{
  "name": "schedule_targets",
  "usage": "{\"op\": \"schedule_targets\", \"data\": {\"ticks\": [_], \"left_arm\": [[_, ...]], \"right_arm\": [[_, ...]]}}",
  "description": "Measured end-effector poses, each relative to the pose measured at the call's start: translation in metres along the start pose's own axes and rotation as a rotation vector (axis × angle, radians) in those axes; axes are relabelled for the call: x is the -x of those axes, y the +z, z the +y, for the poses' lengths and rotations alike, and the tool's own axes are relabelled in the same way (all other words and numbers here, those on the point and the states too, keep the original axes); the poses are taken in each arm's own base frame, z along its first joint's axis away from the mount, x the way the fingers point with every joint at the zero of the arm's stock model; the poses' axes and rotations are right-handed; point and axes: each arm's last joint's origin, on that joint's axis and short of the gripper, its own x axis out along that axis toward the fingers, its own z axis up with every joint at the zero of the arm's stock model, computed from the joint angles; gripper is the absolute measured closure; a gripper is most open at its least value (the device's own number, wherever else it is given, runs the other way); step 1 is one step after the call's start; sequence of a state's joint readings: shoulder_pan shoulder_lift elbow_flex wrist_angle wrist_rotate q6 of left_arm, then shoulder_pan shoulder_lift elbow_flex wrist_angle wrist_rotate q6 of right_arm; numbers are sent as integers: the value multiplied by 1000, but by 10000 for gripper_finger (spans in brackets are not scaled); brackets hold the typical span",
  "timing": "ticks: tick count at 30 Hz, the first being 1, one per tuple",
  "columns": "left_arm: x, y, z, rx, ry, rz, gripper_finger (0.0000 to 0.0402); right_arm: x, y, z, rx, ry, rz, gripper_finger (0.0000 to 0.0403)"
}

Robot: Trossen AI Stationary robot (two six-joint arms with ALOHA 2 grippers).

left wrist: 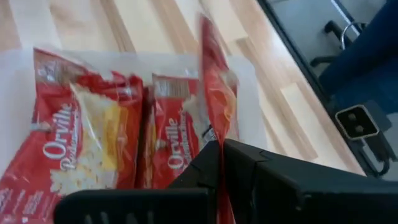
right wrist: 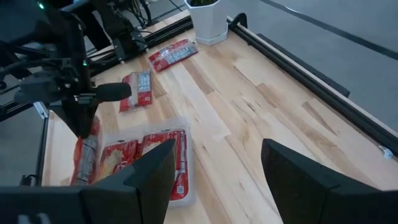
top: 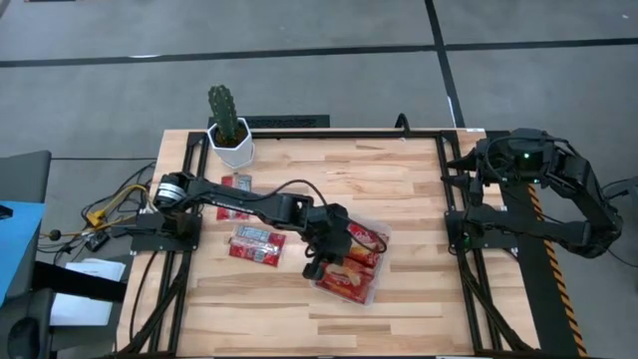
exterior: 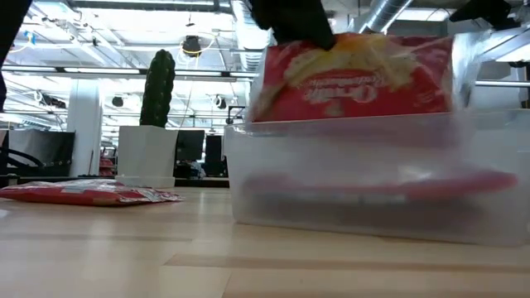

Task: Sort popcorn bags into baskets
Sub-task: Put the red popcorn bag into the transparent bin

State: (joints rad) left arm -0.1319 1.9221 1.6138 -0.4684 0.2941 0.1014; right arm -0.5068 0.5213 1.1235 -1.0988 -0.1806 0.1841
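My left gripper (top: 319,254) is shut on a red popcorn bag (left wrist: 214,87) over the left end of the clear plastic bin (top: 384,234). In the low view the bag (exterior: 356,74) stands upright, its lower part behind the bin's wall (exterior: 373,190). Two larger bags (left wrist: 87,137) lie flat in the bin. A smaller oblong bag lies flat on the table left of the bin (top: 257,242), and another lies near the cactus pot (top: 236,184). My right gripper (right wrist: 214,180) is open and empty at the table's right edge. My left gripper pinches the bag's top edge (left wrist: 216,134) between its two fingers, from above, pointing down. The bag hangs upright below the fingers with its lower part inside the bin. I cannot tell whether its bottom edge rests on anything there.
A white hexagonal pot with a cactus (top: 229,140) stands at the far left of the table. Black frame rails (top: 454,229) run along the table's left and right sides. Bare wood lies between the bin and the right rail.
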Motion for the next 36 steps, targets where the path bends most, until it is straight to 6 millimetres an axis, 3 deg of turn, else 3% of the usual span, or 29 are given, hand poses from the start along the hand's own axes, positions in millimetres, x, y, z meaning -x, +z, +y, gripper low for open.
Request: {"op": "schedule_targets", "data": {"ticks": [13, 26, 29, 36], "left_arm": [[-5, 0, 0, 4, 60, 2, 392], [-29, -12, 8, 123, 80, 46, 264], [-14, -15, 14, 231, 121, 100, 251], [49, -14, 5, 303, 202, 218, 247]], "right_arm": [[0, 0, 0, 1, 0, 0, 143], [0, 0, 0, 0, 0, 1, 143], [0, 0, 0, 0, 0, 1, 143], [0, 0, 0, 0, 0, 0, 143]]}}
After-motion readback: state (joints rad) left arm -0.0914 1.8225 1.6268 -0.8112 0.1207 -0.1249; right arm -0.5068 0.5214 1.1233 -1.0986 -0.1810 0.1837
